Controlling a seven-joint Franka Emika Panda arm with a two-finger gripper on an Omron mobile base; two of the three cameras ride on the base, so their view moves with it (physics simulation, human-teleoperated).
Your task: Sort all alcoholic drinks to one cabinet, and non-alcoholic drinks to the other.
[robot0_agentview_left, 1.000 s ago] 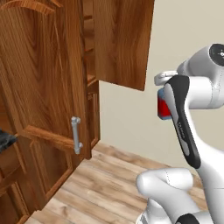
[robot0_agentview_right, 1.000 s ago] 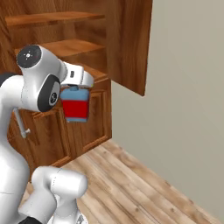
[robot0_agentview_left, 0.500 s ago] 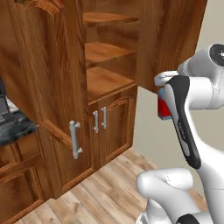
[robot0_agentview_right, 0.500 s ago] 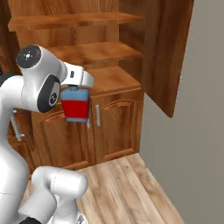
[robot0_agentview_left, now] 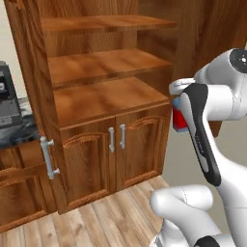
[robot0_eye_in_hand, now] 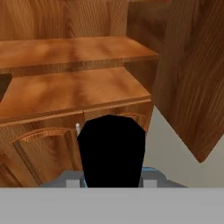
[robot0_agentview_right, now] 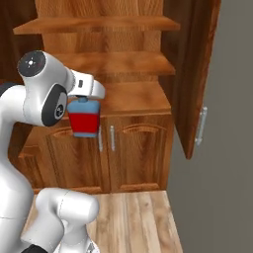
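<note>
A blue drink bottle with a red label (robot0_agentview_right: 84, 121) hangs in my gripper (robot0_agentview_right: 83, 102), which is shut on its neck, held in the air in front of the cabinet. The left base view shows the bottle (robot0_agentview_left: 179, 121) half hidden behind my forearm. In the hand view its dark top (robot0_eye_in_hand: 111, 151) blocks the fingertips. The reddish-brown cabinet (robot0_agentview_left: 103, 99) stands open ahead, showing three bare wooden shelves. The bottle is level with the lowest shelf (robot0_agentview_right: 138, 96) and short of it. The right door (robot0_agentview_right: 195, 74) swings outward, its grey bar handle (robot0_agentview_right: 201, 126) on the edge.
The cabinet's left door edge with a grey handle (robot0_agentview_left: 48, 157) stands forward at the left. Two shut lower doors with small handles (robot0_agentview_left: 116, 138) sit below the shelves. A dark appliance (robot0_agentview_left: 7, 103) rests on a dark counter (robot0_agentview_left: 19, 131) at far left. A grey wall (robot0_agentview_right: 232, 148) lies right.
The whole picture has swung, so the camera moved: the open cabinet now lies straight ahead. The bottle stays in the gripper at the same height.
</note>
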